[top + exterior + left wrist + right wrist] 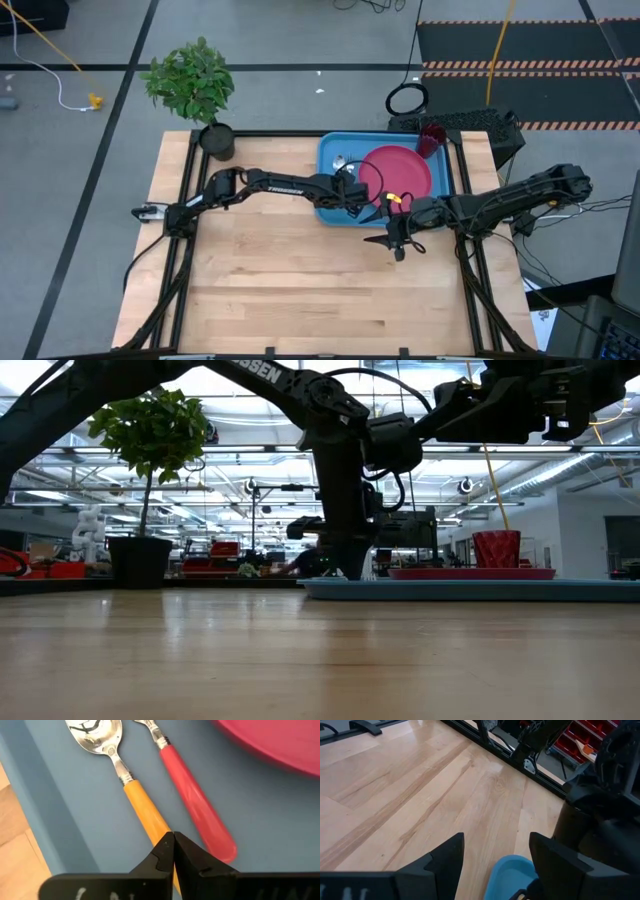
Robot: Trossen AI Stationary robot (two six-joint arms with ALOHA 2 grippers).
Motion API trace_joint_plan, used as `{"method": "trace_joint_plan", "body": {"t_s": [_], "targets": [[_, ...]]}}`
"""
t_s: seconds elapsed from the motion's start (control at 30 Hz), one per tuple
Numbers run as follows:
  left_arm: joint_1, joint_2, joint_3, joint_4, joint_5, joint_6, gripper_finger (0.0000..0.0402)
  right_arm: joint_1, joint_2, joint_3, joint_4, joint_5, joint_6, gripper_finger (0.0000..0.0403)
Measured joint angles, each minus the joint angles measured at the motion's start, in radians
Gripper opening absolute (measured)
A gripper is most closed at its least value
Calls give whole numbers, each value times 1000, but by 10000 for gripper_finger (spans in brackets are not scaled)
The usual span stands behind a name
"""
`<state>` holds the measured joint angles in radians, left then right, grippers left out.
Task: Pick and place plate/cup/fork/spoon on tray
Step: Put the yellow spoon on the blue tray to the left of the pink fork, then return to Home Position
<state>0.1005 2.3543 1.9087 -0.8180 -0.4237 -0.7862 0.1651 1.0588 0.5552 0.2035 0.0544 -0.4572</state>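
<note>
Tray (330, 150) sits at the far side of the desk (300, 290), already loaded: plate (396, 172) in the middle, cup (432, 137) upright at its far right corner, spoon (125, 780) and fork (192, 795) lying side by side left of the plate. Left gripper (173, 840) is down over the tray, fingers pressed together right above the spoon's orange handle, not pinching anything as far as I can see. Right gripper (495, 847) hangs over bare desk just off the tray's near edge, fingers spread wide.
</note>
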Motion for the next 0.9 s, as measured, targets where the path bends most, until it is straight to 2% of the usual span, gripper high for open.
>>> {"method": "trace_joint_plan", "body": {"t_s": [0.9], "targets": [[50,9,0,21,-4,74,10,0,0,0,-12,0,0,216]]}}
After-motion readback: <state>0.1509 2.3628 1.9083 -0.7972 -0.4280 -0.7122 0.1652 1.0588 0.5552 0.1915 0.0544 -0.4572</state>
